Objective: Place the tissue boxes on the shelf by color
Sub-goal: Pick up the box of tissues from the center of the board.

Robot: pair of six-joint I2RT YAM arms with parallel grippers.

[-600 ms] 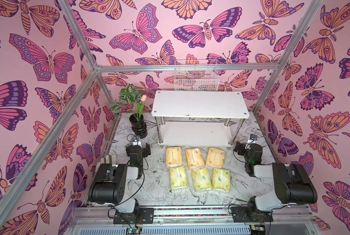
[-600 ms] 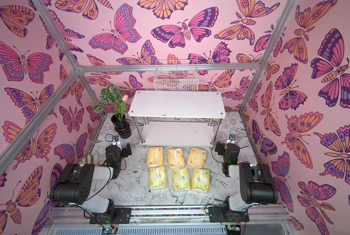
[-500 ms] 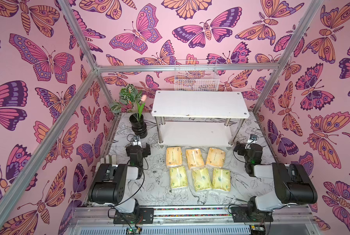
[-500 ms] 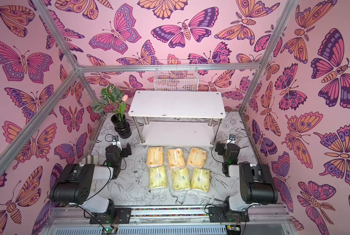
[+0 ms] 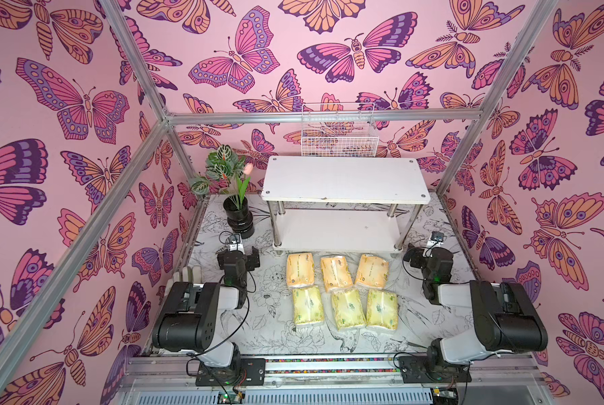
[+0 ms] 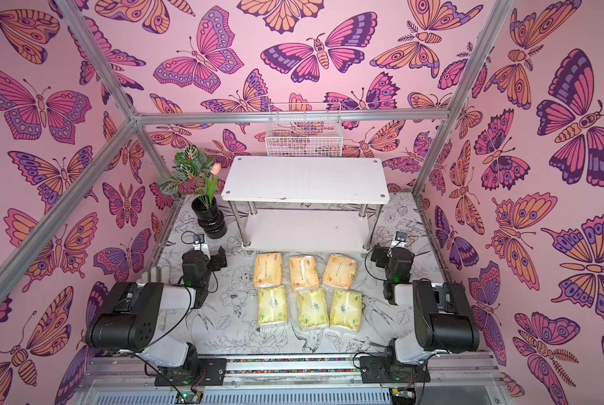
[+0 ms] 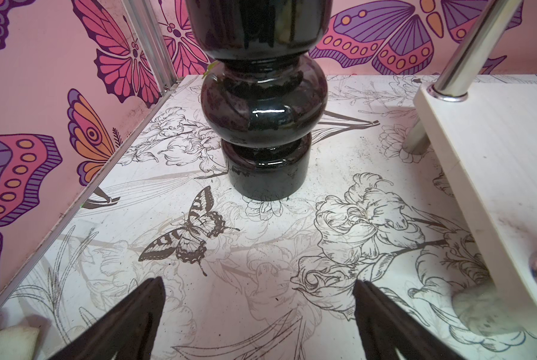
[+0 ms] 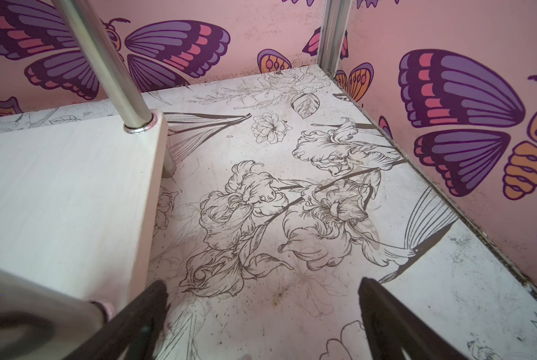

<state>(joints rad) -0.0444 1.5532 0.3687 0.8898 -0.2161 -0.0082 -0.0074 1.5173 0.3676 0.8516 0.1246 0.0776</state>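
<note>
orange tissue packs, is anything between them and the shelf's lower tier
Nothing visible does. The orange tissue packs lie in front of the shelf, its lower tier is bare, and its front legs stand out at the corners.

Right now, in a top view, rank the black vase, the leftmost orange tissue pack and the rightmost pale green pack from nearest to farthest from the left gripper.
1. Black vase: just ahead of the left gripper, at the table's back left.
2. Leftmost orange pack: beside the gripper, toward the middle, in the far row.
3. Rightmost pale green pack: near row, on the right arm's side.
</note>
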